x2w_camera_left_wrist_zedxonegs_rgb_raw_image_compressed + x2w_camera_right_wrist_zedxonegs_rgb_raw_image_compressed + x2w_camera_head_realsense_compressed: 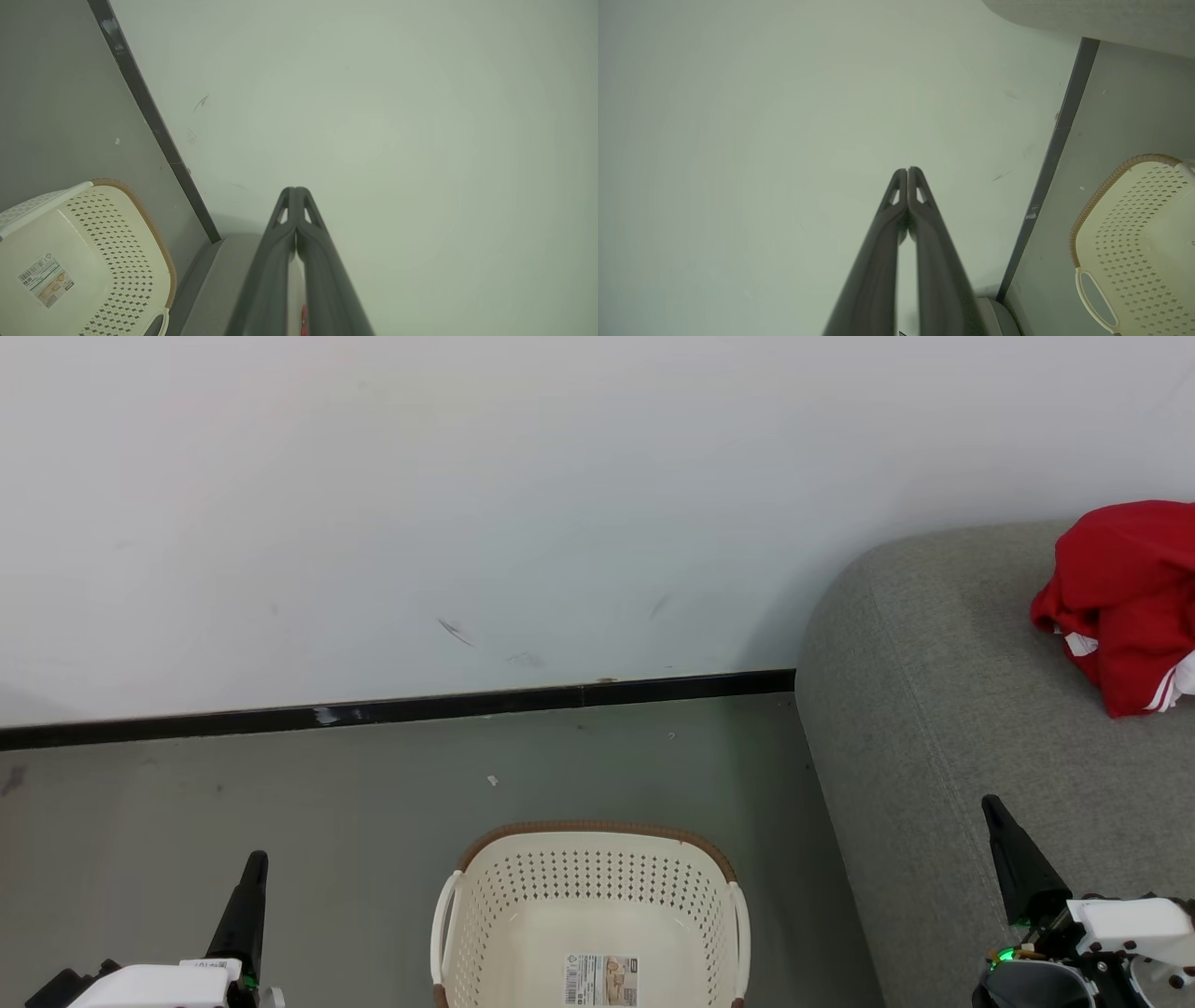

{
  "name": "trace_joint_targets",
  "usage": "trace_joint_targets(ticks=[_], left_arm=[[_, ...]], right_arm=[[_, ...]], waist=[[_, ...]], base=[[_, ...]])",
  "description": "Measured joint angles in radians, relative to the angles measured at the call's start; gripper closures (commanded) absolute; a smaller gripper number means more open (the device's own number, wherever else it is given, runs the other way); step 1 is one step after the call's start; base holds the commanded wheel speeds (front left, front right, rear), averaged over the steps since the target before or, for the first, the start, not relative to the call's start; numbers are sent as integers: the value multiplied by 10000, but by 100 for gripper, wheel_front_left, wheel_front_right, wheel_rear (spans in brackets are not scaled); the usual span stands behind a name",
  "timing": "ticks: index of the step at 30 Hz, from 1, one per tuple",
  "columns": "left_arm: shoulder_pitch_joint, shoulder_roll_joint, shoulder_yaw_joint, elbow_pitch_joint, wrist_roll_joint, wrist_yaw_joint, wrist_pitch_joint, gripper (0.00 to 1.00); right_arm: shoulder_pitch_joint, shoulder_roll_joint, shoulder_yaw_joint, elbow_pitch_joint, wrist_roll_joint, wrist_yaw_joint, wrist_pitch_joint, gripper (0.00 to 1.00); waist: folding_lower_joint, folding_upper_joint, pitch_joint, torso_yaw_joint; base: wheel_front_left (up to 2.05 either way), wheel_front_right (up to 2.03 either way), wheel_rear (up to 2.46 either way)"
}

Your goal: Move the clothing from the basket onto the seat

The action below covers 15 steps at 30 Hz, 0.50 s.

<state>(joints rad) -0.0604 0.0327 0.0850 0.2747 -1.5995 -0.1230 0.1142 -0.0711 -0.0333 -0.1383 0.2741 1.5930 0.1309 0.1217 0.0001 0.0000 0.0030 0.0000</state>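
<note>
The red clothing lies bunched on the grey-green seat at the far right, its white-striped trim showing. The cream basket stands on the floor at the bottom centre and holds nothing but the label on its bottom. My left gripper is shut and empty at the lower left, left of the basket. My right gripper is shut and empty over the seat's front part, well short of the clothing. The basket also appears at the right of the right wrist view.
A white wall with a black baseboard runs behind the basket. Grey floor lies between the wall and me. The seat's rounded end stands just right of the basket.
</note>
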Motion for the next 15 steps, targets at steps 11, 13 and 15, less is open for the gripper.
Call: trace_joint_targets(ticks=[11, 13, 15], left_arm=[[0, 0, 0, 0, 0, 0, 0, 100], [0, 0, 0, 0, 0, 0, 0, 100], [0, 0, 0, 0, 0, 0, 0, 100]], right_arm=[[0, 0, 0, -2, 0, 0, 0, 100], [0, 0, 0, -2, 0, 0, -2, 100], [0, 0, 2, -2, 0, -2, 0, 100]], waist=[[0, 0, 0, 0], [0, 0, 0, 0], [0, 0, 0, 0]], base=[[0, 0, 0], [0, 0, 0], [0, 0, 0]])
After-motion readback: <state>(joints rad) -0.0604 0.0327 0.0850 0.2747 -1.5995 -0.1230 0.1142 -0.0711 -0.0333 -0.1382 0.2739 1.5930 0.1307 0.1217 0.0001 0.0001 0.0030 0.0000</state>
